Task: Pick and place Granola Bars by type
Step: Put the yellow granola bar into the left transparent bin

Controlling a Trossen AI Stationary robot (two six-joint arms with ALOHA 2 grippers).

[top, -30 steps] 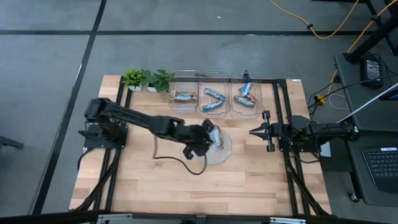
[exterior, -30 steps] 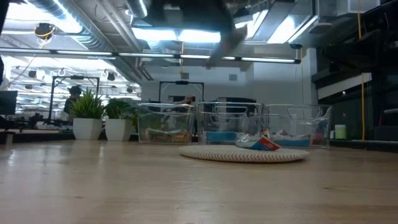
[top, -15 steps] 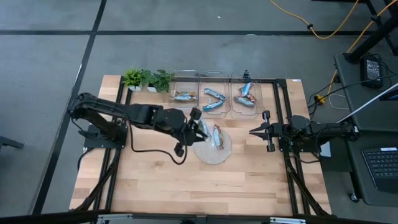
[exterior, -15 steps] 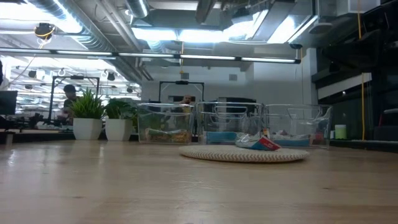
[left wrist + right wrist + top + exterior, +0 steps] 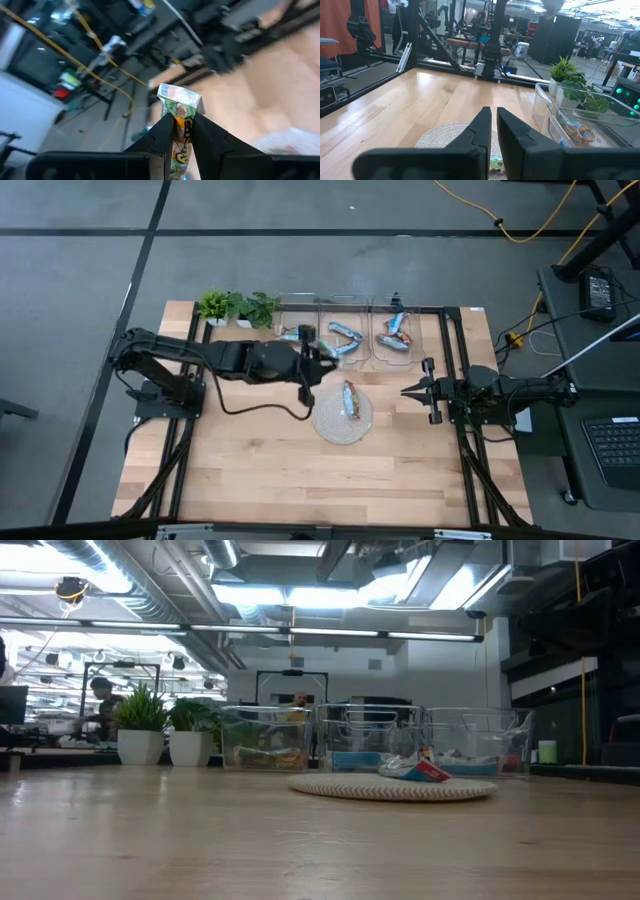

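My left gripper [image 5: 322,357] hangs high over the table, between the round plate [image 5: 330,427] and the near walls of the left and middle bins, shut on a granola bar in a green and silver wrapper [image 5: 179,107]. One bar with red and blue [image 5: 349,398] lies flat on the plate and also shows in the low view [image 5: 421,772]. More bars lie in the left bin [image 5: 296,334], the middle bin [image 5: 345,340] and the right bin [image 5: 395,332]. My right gripper [image 5: 406,391] waits right of the plate, shut, touching nothing. My left gripper pinches the green and silver bar between its two fingers [image 5: 162,132]. The fingers lie along the bar's sides, and its crimped silver end [image 5: 179,94] sticks out past the fingertips. The bar is lifted clear of the plate and the table.
Three clear rectangular bins [image 5: 345,308] stand in a row at the far edge, with two potted plants [image 5: 238,307] to their left. Black frame rails [image 5: 447,360] run along the table's left and right sides. Bare wood lies near of the plate [image 5: 300,850].
My left gripper has risen from the plate with the green and silver bar and swung toward the far edge, to the near side of the bins. The bar is lifted clear of the plate. The other bar has stayed on the plate.
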